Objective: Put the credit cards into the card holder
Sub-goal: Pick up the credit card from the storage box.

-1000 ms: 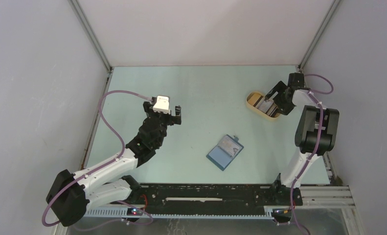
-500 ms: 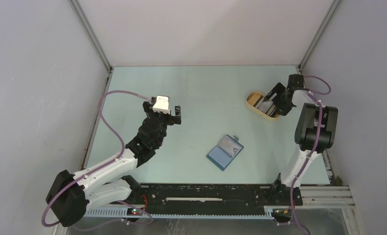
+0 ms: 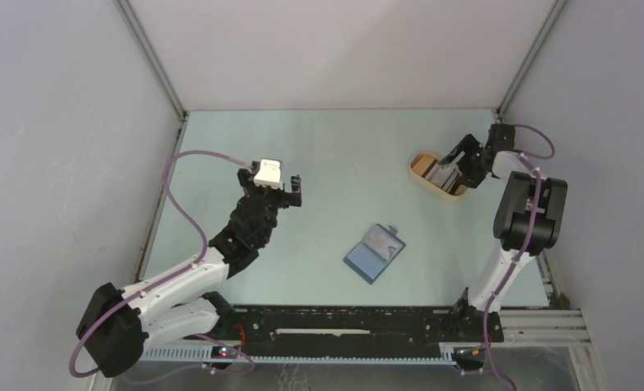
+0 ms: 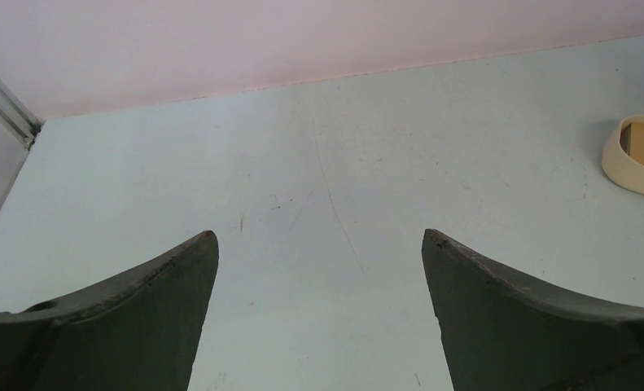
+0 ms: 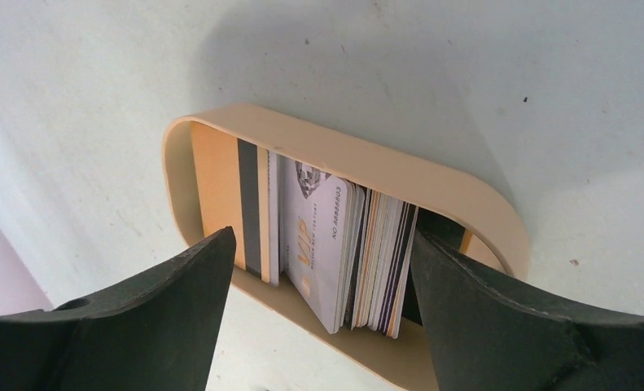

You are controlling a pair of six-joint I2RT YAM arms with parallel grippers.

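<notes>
Several credit cards [image 5: 326, 244] stand on edge in a stack inside the tan oval tray [image 5: 367, 155]; the front one is whitish with "VIP" lettering. My right gripper [image 5: 322, 236] is open, its jaws straddling the stack without closing on it. In the top view the right gripper [image 3: 465, 169] sits over the tray [image 3: 422, 175] at the back right. The teal-blue card holder [image 3: 374, 252] lies flat mid-table, with a lighter patch on its far half. My left gripper [image 3: 269, 190] is open and empty, well left of the holder. It also shows in the left wrist view [image 4: 318, 238].
The tray's rim [image 4: 636, 159] shows at the right edge of the left wrist view. Grey walls enclose the table on the left, back and right. The black rail [image 3: 343, 322] runs along the near edge.
The right wrist has shifted and turned slightly over the tray. The left arm and the card holder have not moved.
</notes>
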